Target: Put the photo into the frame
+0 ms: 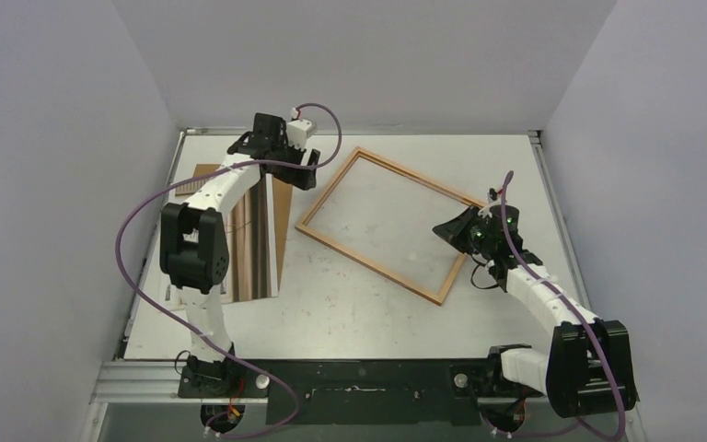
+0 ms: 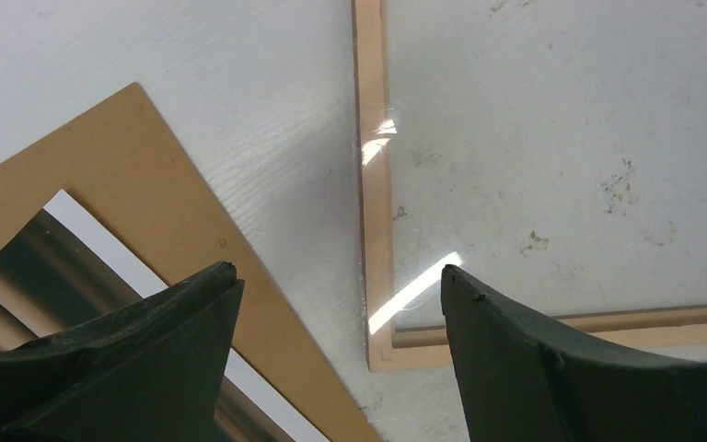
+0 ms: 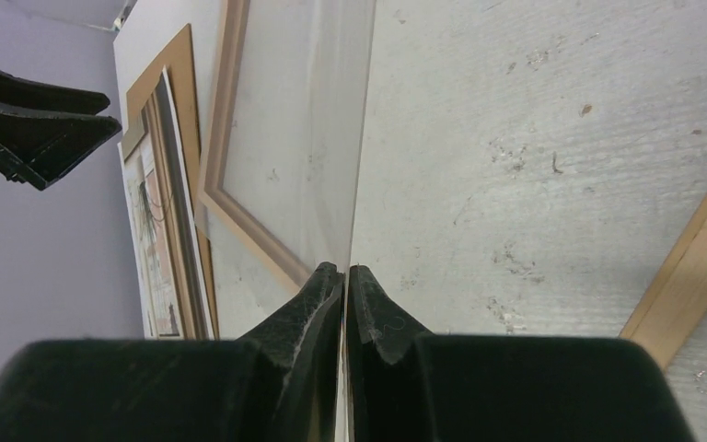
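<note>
The frame, a narrow light-wood border, lies tilted in the middle of the table. My right gripper is at its right corner, shut on the edge of the clear pane, which stands edge-on and raised off the table. The frame's wood shows past the pane. My left gripper hovers open over the frame's left corner, holding nothing. The photo lies face up at the left on a brown backing board. Its white-edged corner shows beside my left finger.
The brown backing board sticks out from under the photo toward the frame. The photo and board lie along the left wall. White walls close in the table at the left, back and right. Both arm bases sit at the near edge.
</note>
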